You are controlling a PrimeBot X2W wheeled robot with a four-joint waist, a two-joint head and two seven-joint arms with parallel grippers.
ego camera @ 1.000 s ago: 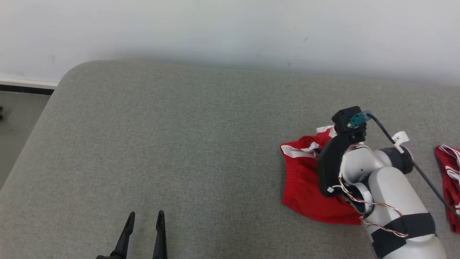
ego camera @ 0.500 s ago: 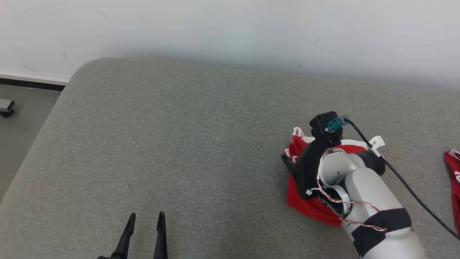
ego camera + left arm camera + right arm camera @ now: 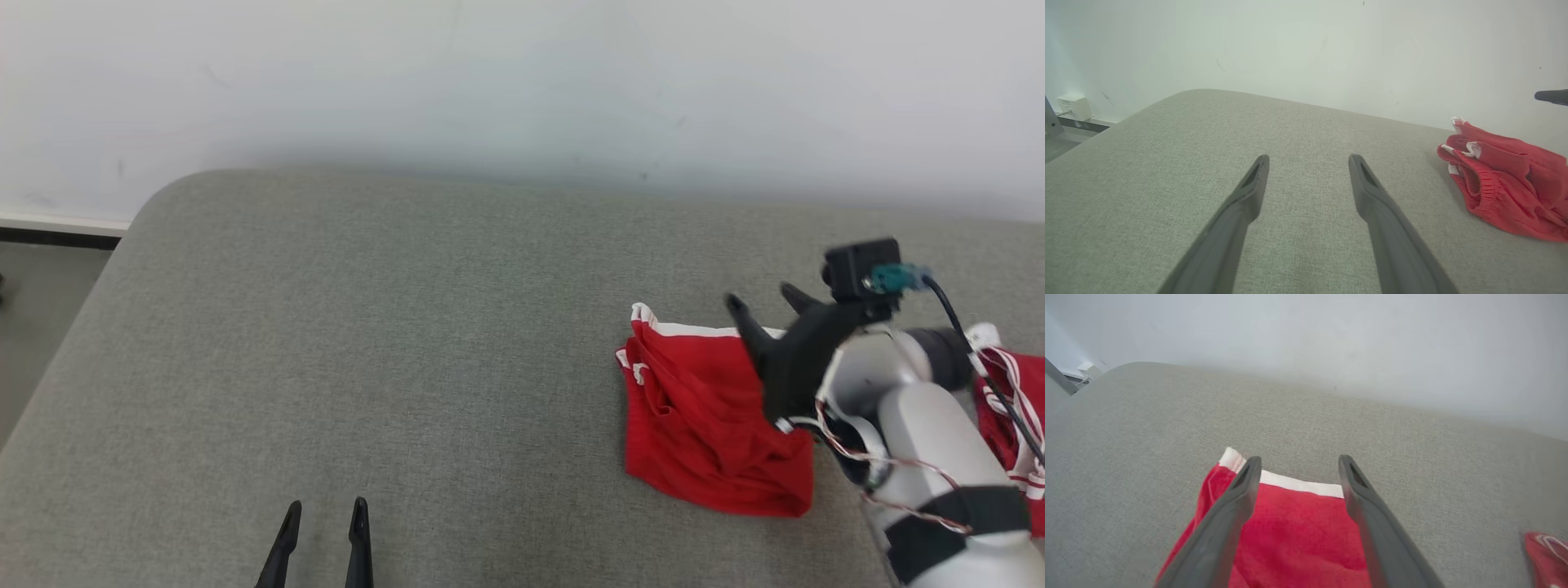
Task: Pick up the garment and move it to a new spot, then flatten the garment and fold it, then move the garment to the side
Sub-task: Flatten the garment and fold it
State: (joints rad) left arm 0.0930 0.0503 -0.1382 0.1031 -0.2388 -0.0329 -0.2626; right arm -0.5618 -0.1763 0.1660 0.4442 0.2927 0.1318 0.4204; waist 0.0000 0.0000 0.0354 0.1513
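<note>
Red garment (image 3: 694, 416) on grey cushion (image 3: 367, 327), beneath the parted right hand (image 3: 761, 296)

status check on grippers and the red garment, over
Left gripper open, empty. Right gripper open above red garment, nothing held. Second red garment further right, apart.

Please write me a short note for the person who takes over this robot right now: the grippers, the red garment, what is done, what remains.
Left gripper: open, empty, over the grey cushion, apart from the cloth.
Right gripper: open, empty, above the red shorts.
Shorts: on the cushion, doubled over, rumpled. A second red garment lies further right.
Done: seemingly placed and folded.
Left: tidy the fold if needed, then move the shorts aside.
</note>
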